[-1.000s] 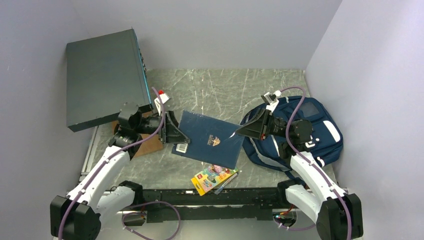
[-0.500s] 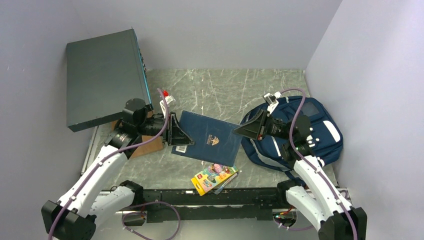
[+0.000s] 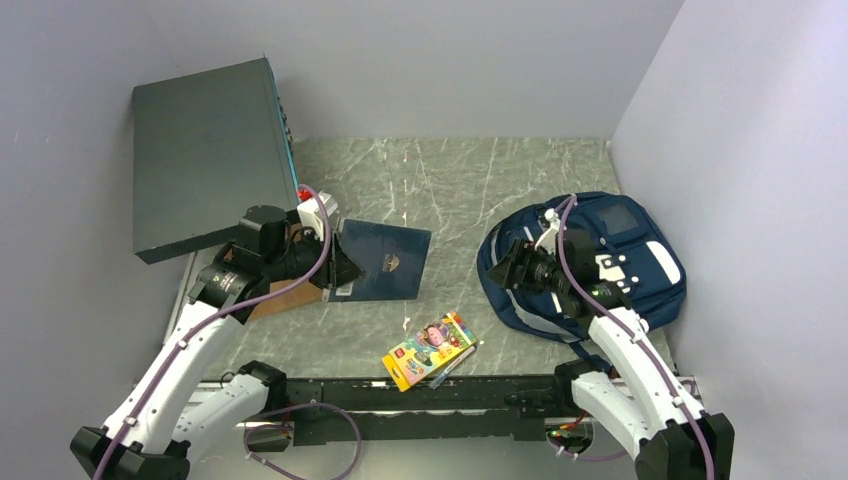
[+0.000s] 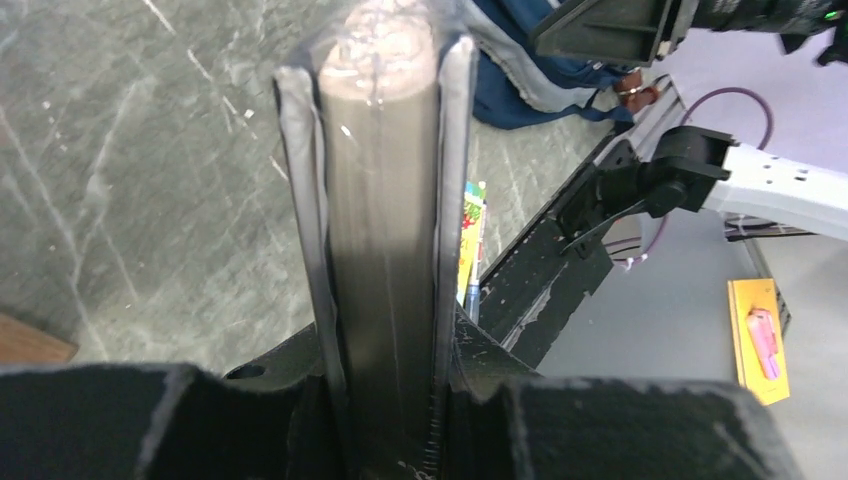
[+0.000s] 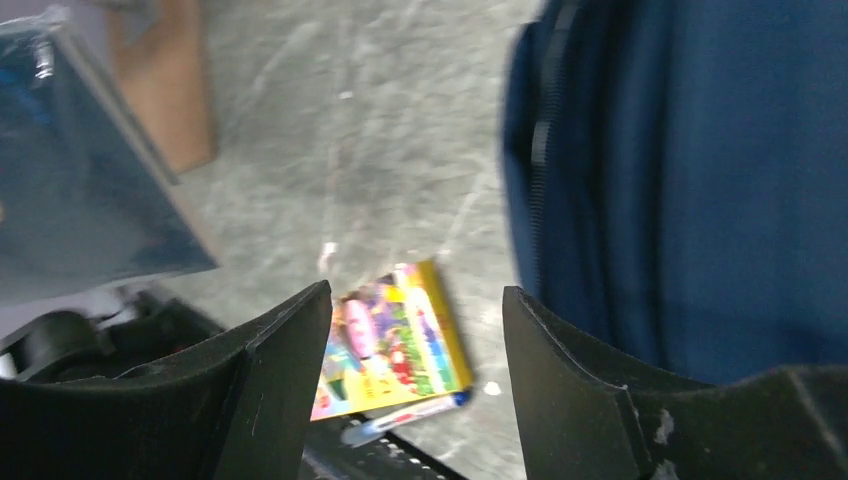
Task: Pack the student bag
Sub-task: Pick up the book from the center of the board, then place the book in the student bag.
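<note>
The left pincer [image 3: 340, 266] clamps the navy book's [image 3: 390, 258] edge, its tips hard to make out. The right pincer [image 5: 415, 380] stands wide and empty beside the student bag [image 3: 660, 295], which lies on the bench's [image 3: 450, 185] right side.

Left arm [image 3: 190, 340] and right arm [image 3: 632, 352]: white link shells, black joint housings. Purple cable [image 3: 327, 240] runs along each. Left tool [image 3: 343, 265], right tool [image 5: 415, 292]: black wedge-shaped fingers [image 5: 270, 380].
</note>
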`<action>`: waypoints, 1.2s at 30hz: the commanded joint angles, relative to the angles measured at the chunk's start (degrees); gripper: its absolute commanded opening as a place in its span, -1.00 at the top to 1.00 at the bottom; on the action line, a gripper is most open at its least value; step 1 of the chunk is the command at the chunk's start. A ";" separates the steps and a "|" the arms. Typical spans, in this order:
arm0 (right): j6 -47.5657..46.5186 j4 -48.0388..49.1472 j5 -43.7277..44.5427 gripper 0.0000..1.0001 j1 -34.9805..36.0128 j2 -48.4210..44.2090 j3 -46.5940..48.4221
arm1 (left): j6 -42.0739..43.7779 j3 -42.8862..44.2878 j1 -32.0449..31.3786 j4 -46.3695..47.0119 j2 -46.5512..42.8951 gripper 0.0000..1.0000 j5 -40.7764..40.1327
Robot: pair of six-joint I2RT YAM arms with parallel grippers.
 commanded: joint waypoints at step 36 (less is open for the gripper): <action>-7.89 -27.30 63.88 1.00 28.03 38.46 27.14 | 0.73 3.02 0.00 3.23 -0.18 1.00 -1.52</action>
